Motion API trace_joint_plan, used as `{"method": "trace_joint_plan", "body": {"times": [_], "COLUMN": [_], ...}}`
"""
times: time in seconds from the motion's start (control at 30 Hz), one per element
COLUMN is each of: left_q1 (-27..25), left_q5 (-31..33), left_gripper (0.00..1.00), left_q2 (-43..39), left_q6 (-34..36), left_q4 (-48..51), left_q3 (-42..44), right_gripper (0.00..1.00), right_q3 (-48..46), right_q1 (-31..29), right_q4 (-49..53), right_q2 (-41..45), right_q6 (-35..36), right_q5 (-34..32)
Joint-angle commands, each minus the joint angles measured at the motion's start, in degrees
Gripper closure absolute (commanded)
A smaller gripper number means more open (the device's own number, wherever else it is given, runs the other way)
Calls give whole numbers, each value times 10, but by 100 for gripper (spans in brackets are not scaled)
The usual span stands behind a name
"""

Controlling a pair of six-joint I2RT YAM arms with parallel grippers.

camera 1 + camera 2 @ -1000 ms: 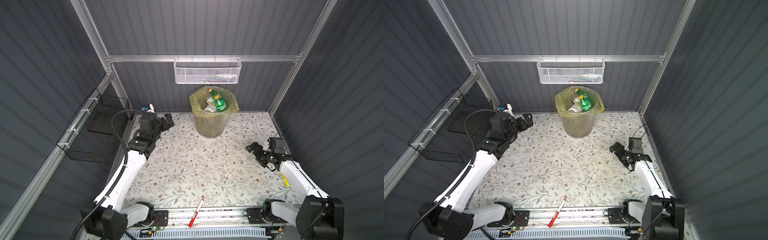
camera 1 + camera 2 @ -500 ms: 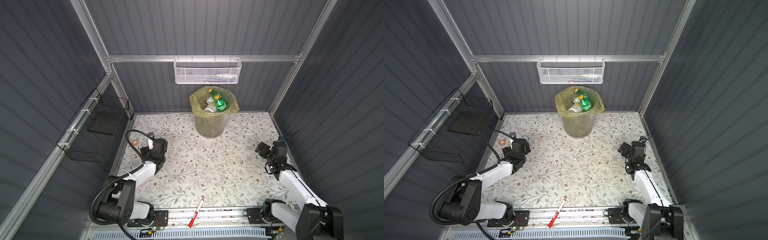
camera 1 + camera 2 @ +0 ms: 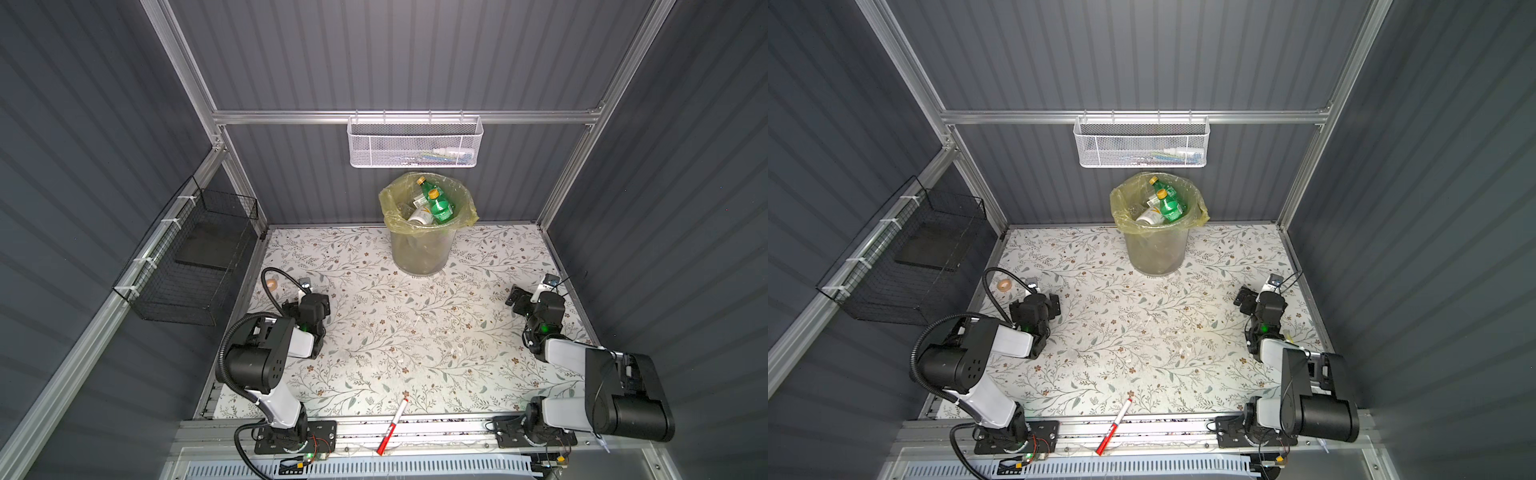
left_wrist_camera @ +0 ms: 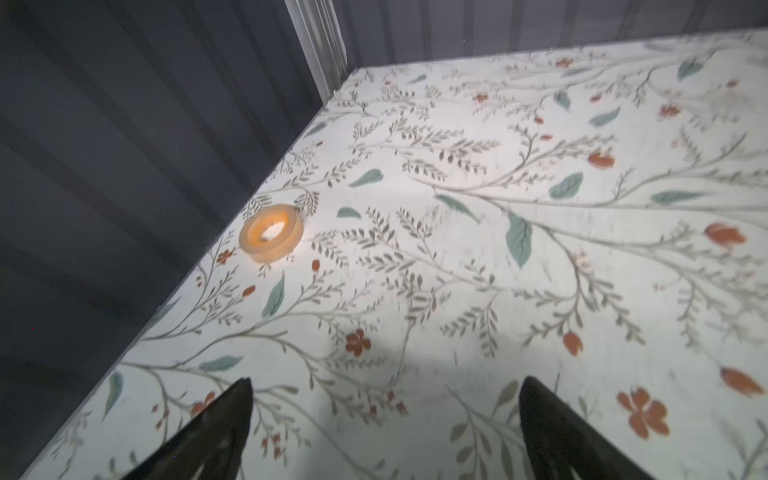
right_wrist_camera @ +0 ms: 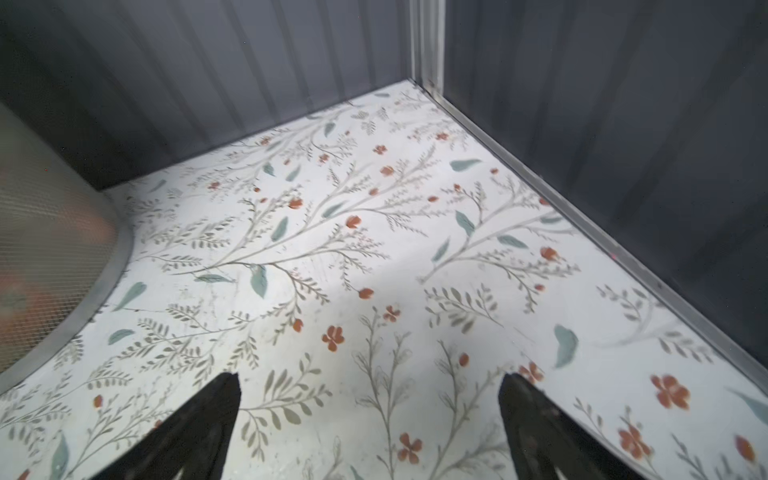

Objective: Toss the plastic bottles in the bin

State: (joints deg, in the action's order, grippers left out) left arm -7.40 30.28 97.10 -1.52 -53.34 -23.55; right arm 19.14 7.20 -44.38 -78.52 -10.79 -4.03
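The left claw [image 4: 384, 382] has its jaws wide apart and holds nothing. A tape roll [image 4: 271, 232] lies on the table [image 3: 415, 340] just ahead of it. The right claw [image 5: 370, 376] is wide apart too, and empty. The bottles [image 3: 436, 205] lie inside the bin [image 3: 419, 253], which stands well ahead of both claws, between them.

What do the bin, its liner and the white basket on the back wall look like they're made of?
The bin looks like grey metal mesh with a solid band at its foot; the right wrist view shows the grid. The liner seems thin translucent yellow plastic film, crinkled and folded over the rim. The white basket is probably coated metal mesh, matte, with honeycomb holes.
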Motion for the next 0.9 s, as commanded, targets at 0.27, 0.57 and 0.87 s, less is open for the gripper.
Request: {"method": "trace_joint_plan", "body": {"times": [0.27,0.57,0.87], "left_q1": [29,28,28], "left_q5": [-115,-116,-116], "left_gripper": [0,0,0], "left_q2": [13,12,12], "left_q6": [-1,1,0], "left_q4": [-14,-7,1], "left_q3": [-23,-25,-29], "right_gripper": [1,1,1], "right_q3": [-18,-22,-22], "right_q1": [-7,-8,-8], "right_q4": [-122,-148,-148], "right_q2": [-39,-52,-52], "right_q6": [42,46,46], "right_q5": [62,69,68]}}
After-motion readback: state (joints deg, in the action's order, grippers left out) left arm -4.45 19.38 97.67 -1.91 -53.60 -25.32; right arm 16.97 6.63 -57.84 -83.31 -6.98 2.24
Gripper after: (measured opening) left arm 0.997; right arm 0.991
